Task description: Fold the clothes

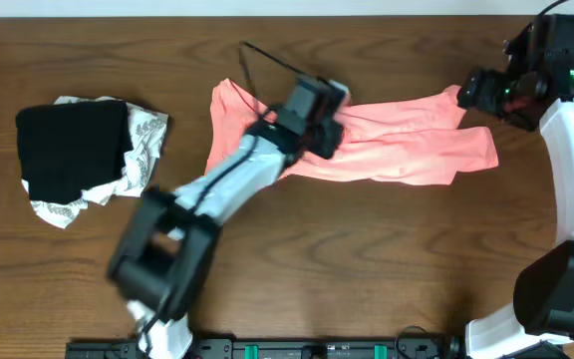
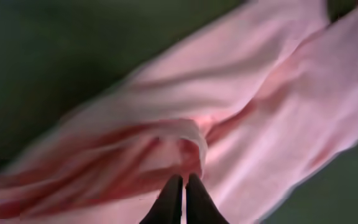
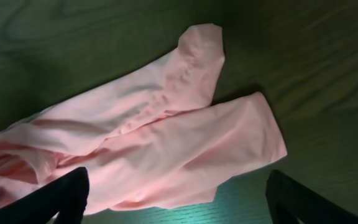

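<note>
The salmon-pink T-shirt (image 1: 417, 150) lies crumpled in a long band across the table's far middle, and its lettering is hidden. My left gripper (image 1: 317, 125) is over the shirt's middle. In the left wrist view its fingers (image 2: 183, 180) are shut above the pink fabric (image 2: 247, 93), holding nothing. My right gripper (image 1: 471, 92) hovers at the shirt's right end. In the right wrist view it is open (image 3: 178, 177), with its fingers wide apart above the shirt's edge (image 3: 185, 124), holding nothing.
A black folded garment (image 1: 73, 148) lies on a white patterned cloth (image 1: 147, 135) at the left. The brown wooden table (image 1: 367, 259) shows bare in front of the shirt. The right arm's white base (image 1: 566, 150) stands at the right edge.
</note>
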Tool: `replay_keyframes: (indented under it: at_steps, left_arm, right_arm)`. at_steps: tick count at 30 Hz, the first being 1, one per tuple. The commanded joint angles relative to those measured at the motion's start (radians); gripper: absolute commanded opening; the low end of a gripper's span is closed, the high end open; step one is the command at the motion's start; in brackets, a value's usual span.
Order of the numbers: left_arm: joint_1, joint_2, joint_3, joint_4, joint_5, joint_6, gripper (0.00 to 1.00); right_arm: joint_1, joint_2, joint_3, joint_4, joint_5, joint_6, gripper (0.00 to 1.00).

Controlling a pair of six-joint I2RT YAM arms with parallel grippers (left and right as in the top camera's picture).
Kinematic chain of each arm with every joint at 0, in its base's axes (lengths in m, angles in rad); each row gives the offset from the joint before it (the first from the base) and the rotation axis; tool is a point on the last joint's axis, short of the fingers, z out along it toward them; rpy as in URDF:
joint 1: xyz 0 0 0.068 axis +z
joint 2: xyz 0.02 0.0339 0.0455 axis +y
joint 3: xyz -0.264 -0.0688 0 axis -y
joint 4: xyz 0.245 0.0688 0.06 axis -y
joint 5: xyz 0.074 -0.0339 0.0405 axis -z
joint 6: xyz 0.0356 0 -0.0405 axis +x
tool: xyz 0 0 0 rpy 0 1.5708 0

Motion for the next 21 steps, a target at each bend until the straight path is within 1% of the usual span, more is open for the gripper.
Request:
replay_keyframes:
  at_steps: [1, 5, 6, 7, 8, 9, 10, 11, 12, 16, 21]
  left_arm:
    - [0.026, -0.140, 0.032, -0.052, 0.008, 0.006, 0.06]
    - [0.036, -0.225, 0.032, -0.138, -0.042, 0.018, 0.06]
    - [0.036, -0.235, 0.032, -0.149, -0.050, 0.028, 0.06]
    - [0.035, -0.237, 0.032, -0.152, -0.049, 0.037, 0.06]
    - [0.035, -0.236, 0.032, -0.152, -0.049, 0.037, 0.06]
    - [0.035, -0.227, 0.031, -0.151, -0.049, 0.037, 0.07]
    - [0.035, -0.216, 0.031, -0.148, -0.049, 0.036, 0.14]
    - [0.032, -0.196, 0.031, -0.143, -0.046, 0.035, 0.22]
    - [0.029, -0.176, 0.031, -0.135, -0.045, 0.032, 0.27]
    - [0.002, -0.069, 0.031, -0.066, -0.042, 0.024, 0.39]
    - [-0.031, 0.065, 0.031, 0.032, -0.042, 0.020, 0.48]
  right_arm:
    - [-0.008, 0.016, 0.000, 0.020, 0.018, -0.001, 0.84]
    - [-0.008, 0.080, 0.000, 0.048, 0.015, -0.001, 0.77]
    - [-0.008, 0.098, 0.000, 0.048, -0.003, -0.001, 0.74]
    - [-0.008, 0.114, 0.000, 0.047, -0.029, -0.002, 0.73]
    - [-0.008, 0.127, 0.000, 0.046, -0.055, -0.002, 0.74]
    - [-0.008, 0.140, 0.000, 0.046, -0.079, -0.002, 0.80]
    - [-0.008, 0.150, 0.000, 0.048, -0.097, -0.002, 0.86]
    - [-0.007, 0.157, 0.000, 0.051, -0.106, -0.001, 0.89]
    - [-0.008, 0.160, 0.000, 0.053, -0.118, -0.001, 0.91]
    - [-0.008, 0.155, 0.001, 0.054, -0.117, -0.001, 0.93]
    - [-0.010, 0.144, 0.001, 0.013, -0.114, 0.006, 0.92]
